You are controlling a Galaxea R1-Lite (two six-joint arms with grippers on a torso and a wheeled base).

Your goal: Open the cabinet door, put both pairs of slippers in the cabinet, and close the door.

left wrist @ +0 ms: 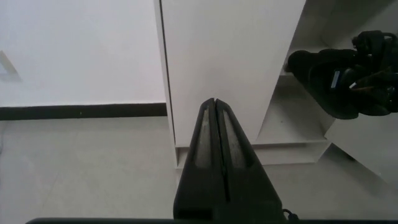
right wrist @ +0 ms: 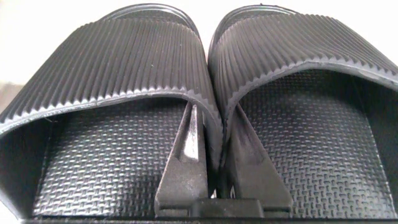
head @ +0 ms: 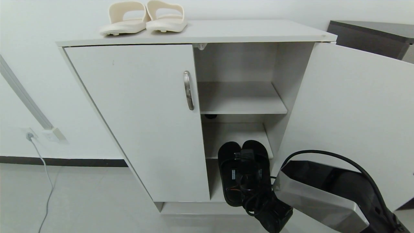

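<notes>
White cabinet (head: 252,30) open, black slippers (head: 229,157) — clamped

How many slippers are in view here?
4. Two cream slippers on the cabinet top; two black slippers in the right gripper at the lower shelf. The closed door may hide others.

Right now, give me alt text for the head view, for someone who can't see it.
The right gripper holds a pair of black slippers at the open right side of a white cabinet, by the lower shelf. The left door is shut, the right door stands open, and cream slippers sit on top.
</notes>
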